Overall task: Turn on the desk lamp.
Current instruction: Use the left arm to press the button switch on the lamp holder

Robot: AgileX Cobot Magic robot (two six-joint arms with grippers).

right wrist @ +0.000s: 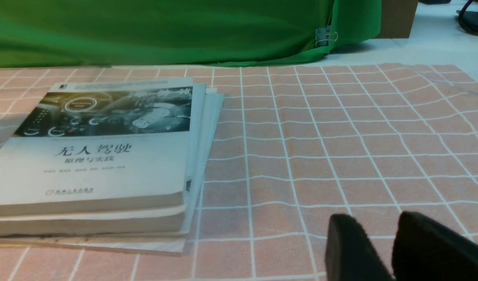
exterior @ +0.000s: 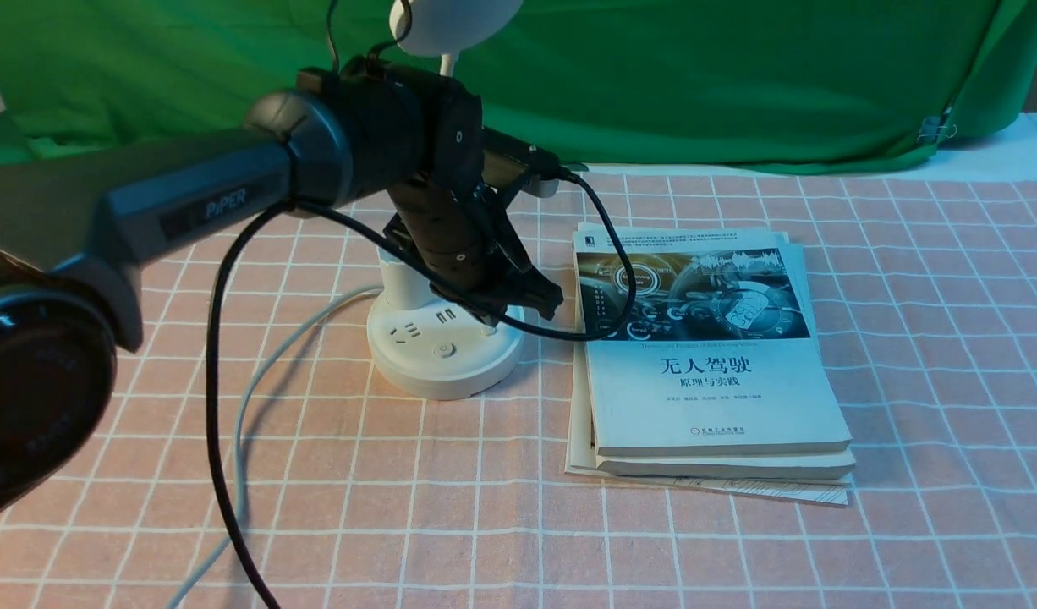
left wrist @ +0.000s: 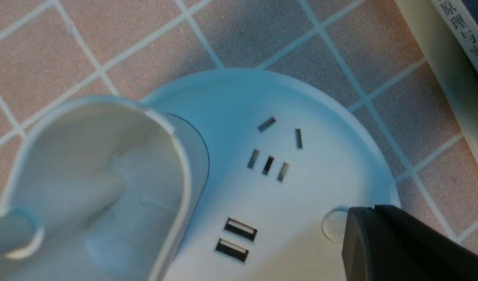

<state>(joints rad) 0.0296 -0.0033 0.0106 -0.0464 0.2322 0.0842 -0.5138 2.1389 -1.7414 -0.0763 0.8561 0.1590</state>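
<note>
The white desk lamp's round base [exterior: 438, 359] stands left of centre, its disc head [exterior: 451, 21] cut by the top edge. My left gripper [exterior: 503, 309] hangs low over the base's right side. In the left wrist view its fingers are shut together, empty, with the tip [left wrist: 373, 208] over the edge of a small round button [left wrist: 331, 230]. Sockets [left wrist: 268, 164], USB ports [left wrist: 235, 239] and the oval cup [left wrist: 98, 175] show beside it. My right gripper [right wrist: 373, 222] hovers low over the cloth, its fingers a little apart and empty.
A stack of books [exterior: 705, 338] lies just right of the lamp base. The lamp's grey-white cord [exterior: 256, 397] and my arm's black cable [exterior: 218, 423] trail toward the front left. A pink checked cloth [exterior: 924, 355] covers the table, with green fabric [exterior: 738, 76] behind.
</note>
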